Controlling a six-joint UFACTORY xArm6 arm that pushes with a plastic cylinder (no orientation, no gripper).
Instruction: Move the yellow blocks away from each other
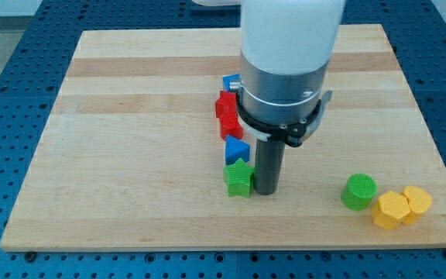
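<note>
The yellow blocks sit near the view's bottom right corner of the wooden board (130,116): a yellow hexagonal block (391,209) touching a second yellow block (417,203) on its right, whose shape I cannot make out exactly. A green cylinder (358,191) stands just beside them on the left. No writing shows on anything. The arm's white and grey body hangs straight down over mid-board, rod upright, and my tip (266,191) rests on the board just right of the green star block (238,178), holding nothing. Above the star, a blue triangular block (236,148), two red blocks (228,114) and a partly hidden blue block (230,81) form a column. My tip is well apart from the yellow pair.
</note>
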